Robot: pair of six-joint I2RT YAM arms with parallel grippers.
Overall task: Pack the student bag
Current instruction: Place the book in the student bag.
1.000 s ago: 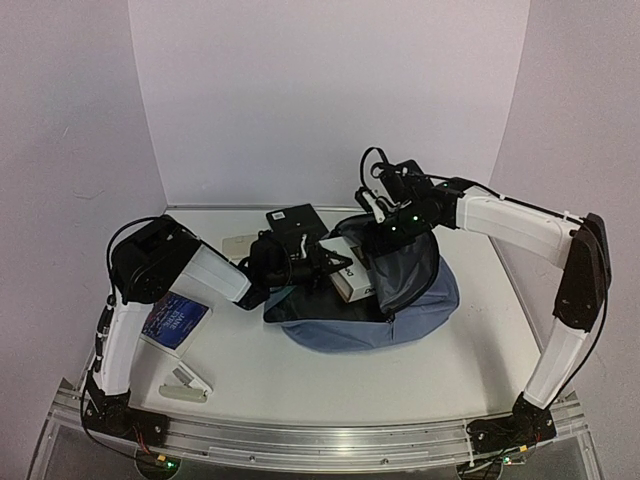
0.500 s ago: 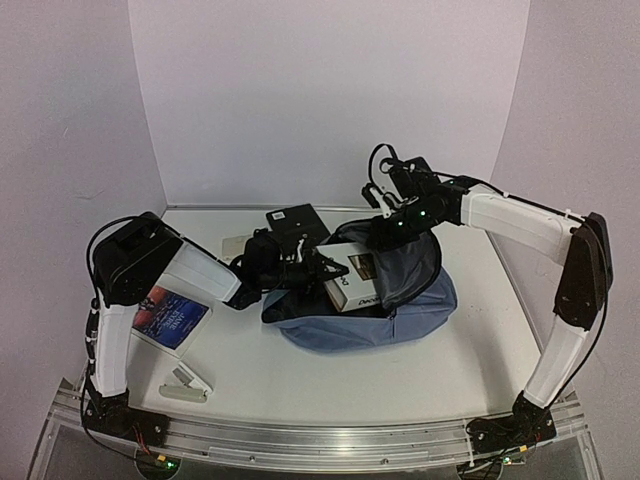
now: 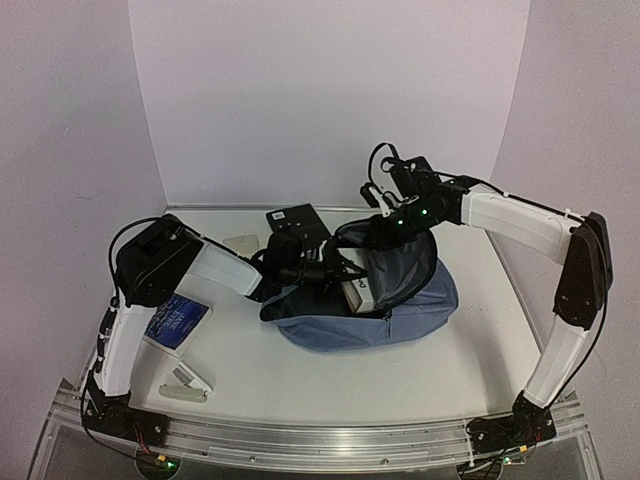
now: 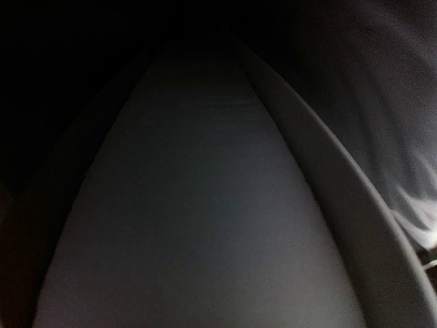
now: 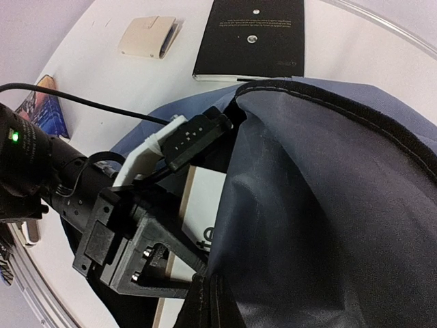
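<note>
Clamping white box [image 5: 205, 205] in student bag [image 5: 328, 205]: left fingers [image 5: 171, 246]

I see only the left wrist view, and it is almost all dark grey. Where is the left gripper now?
Observer: The left gripper is at the open mouth of the student bag, gripping a white box that is partly inside.
Operator: What holds the student bag open?
Observer: The right gripper pinches its upper edge and lifts it.
Operator: What is not packed yet?
Observer: A black notebook, a beige case and a blue book lie on the table.
</note>
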